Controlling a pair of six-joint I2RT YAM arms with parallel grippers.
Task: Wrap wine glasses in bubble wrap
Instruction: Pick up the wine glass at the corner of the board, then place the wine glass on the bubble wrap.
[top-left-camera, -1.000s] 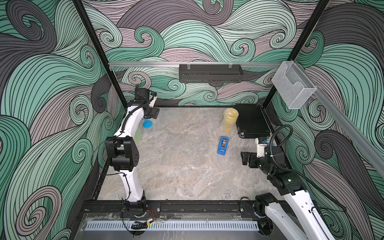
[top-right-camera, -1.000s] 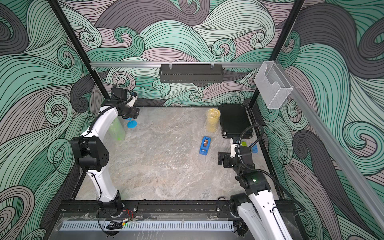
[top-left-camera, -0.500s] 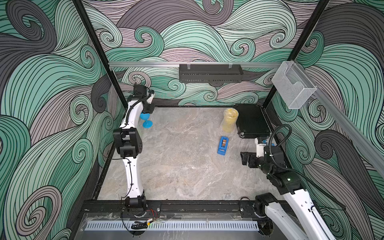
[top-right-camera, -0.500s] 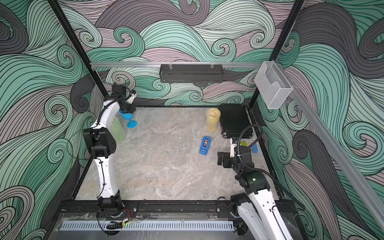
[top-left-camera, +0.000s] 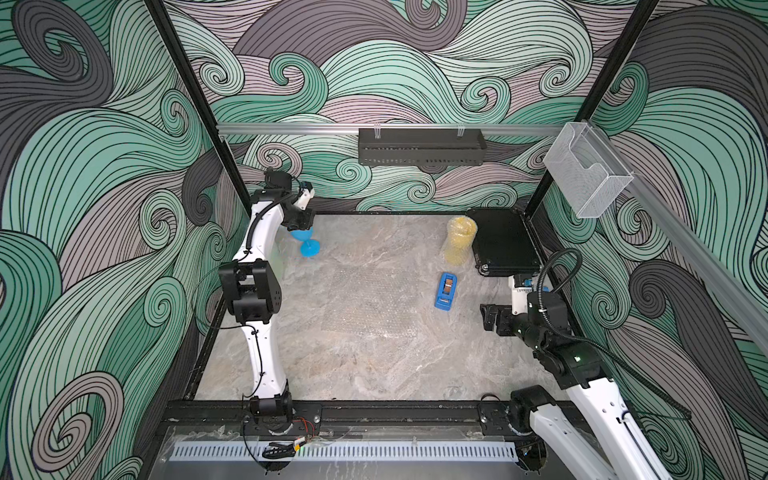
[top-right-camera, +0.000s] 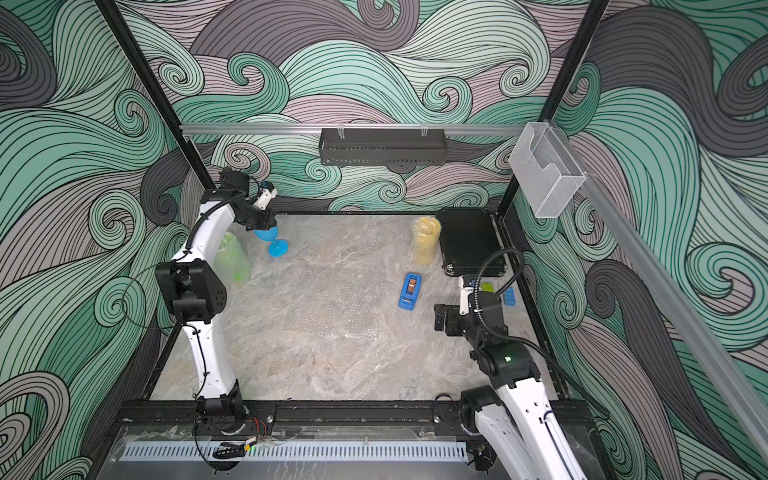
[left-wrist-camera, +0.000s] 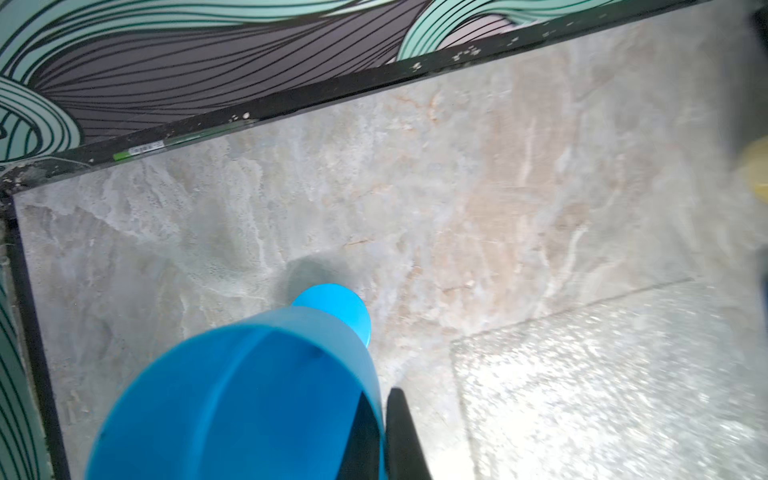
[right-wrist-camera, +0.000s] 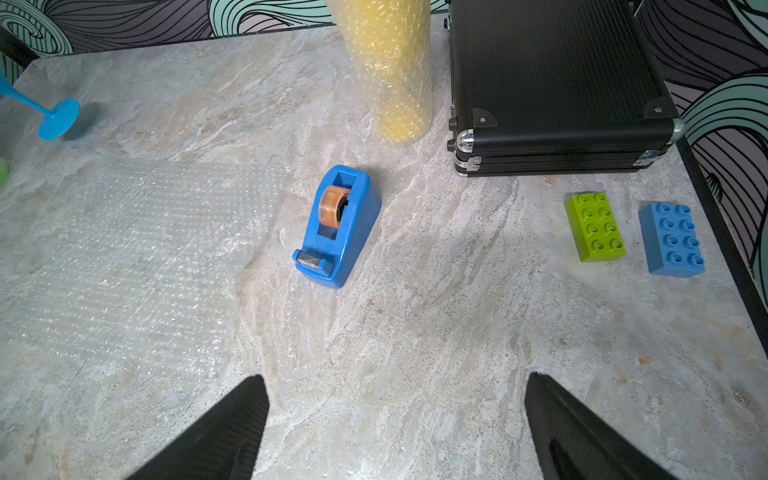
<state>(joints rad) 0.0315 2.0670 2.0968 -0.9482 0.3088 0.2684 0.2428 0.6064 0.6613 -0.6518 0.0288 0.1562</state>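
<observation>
The table (top-left-camera: 374, 374) is a pale marble-look slab framed in black rails, boxed in by walls of teal, grey and mauve swirls. A black rack (top-left-camera: 419, 147) hangs from the aluminium rail at the back, and a clear plastic holder (top-left-camera: 586, 174) is fixed to the right-hand rail. In the far left corner the left gripper (top-left-camera: 296, 225) is clamped on the bowl rim of the blue goblet (top-left-camera: 306, 245), which leans with its foot toward the table's middle. One bubble wrap sheet (top-left-camera: 370, 303) lies flat mid-table, with the blue tape dispenser (top-left-camera: 446, 291) just beside its right edge. The yellow goblet (top-left-camera: 459, 241), wrapped, stands upright just beside the black case (top-left-camera: 503, 241). The green goblet (top-right-camera: 232, 257), wrapped too, sits by the left wall. The right gripper (right-wrist-camera: 395, 378) hangs wide open over bare table, holding nothing, near a green brick (right-wrist-camera: 596, 227) and a blue brick (right-wrist-camera: 671, 239).
</observation>
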